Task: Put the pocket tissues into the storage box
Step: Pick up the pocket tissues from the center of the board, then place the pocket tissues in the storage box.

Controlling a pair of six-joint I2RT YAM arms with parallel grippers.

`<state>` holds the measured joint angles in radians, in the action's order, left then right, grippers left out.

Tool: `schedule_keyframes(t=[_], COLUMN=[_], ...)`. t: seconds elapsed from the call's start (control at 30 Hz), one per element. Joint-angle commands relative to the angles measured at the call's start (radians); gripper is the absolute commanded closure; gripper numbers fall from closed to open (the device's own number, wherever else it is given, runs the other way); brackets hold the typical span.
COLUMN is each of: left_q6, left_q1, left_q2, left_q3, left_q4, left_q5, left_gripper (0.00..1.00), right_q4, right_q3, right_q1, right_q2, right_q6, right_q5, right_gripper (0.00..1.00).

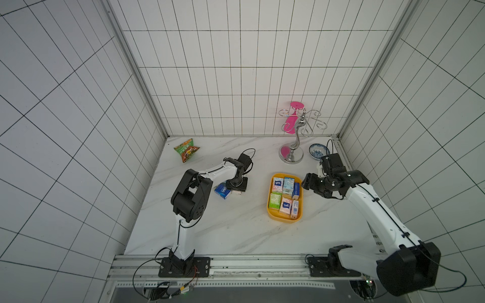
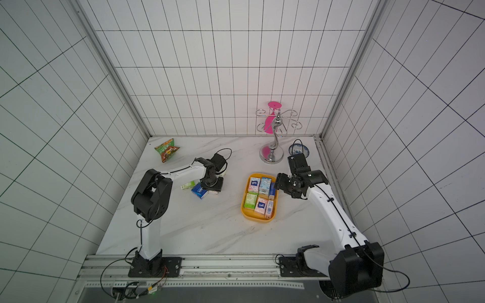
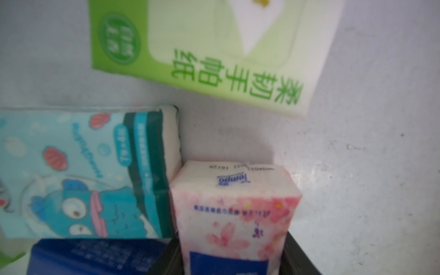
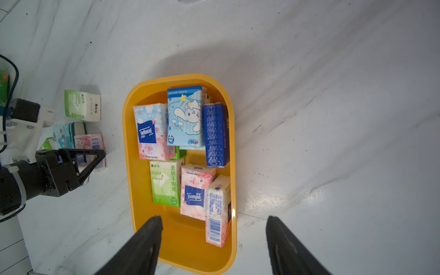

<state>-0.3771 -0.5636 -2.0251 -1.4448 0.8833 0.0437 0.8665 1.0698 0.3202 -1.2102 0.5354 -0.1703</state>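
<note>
Six pocket tissues lie face-up or on edge in the storage box, which sits on the desk on the right arm's side. A seventh packet, green, shows only a corner from under the top layer. Anything deeper is covered.

Loose lot, on the desk by the left arm:
- green packet, far end cut off by the frame
- teal packet, cartoon print, blurred
- dark blue packet, lower part out of frame
- pink packet, lying face-up
- green sliver, too little showing to identify

In both top views the left arm covers most of this group.

Left gripper: narrowed against both sides of the pink packet. Its fingers are mostly out of frame, and whether the packet is clear of the desk cannot be told.

Right gripper: spread wide, empty, above one short end of the box.

Bowl: near edge hidden behind the right arm.
</note>
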Motion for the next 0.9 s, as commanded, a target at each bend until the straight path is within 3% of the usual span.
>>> schedule_keyframes(t=[0.0, 0.17, 0.47, 0.67, 0.87], left_q6=[-0.022, -0.069, -0.217, -0.28, -0.266], left_q1=[-0.015, -0.071, -0.251, -0.373, -0.428], left_q2=[0.063, 0.134, 0.213, 0.168, 0.063], left_q3=[0.006, -0.037, -0.134, -0.182, -0.283], left_q4=[0.007, 0.066, 0.1, 0.09, 0.137], left_q5=[-0.004, -0.014, -0.072, -0.081, -0.101], left_gripper=[0.49, 0.48, 0.46, 0.45, 0.45], right_q4=[0.023, 0.023, 0.028, 0.027, 0.028], right_q3=[0.001, -0.002, -0.016, -0.018, -0.022], right_q1=[-0.01, -0.016, -0.057, -0.076, -0.087], right_q2=[-0.007, -0.012, 0.006, 0.009, 0.015], right_q6=[-0.003, -0.009, -0.019, -0.019, -0.02], right_q5=[0.018, 0.022, 0.023, 0.028, 0.023], right_gripper=[0.27, 0.27, 0.27, 0.27, 0.27])
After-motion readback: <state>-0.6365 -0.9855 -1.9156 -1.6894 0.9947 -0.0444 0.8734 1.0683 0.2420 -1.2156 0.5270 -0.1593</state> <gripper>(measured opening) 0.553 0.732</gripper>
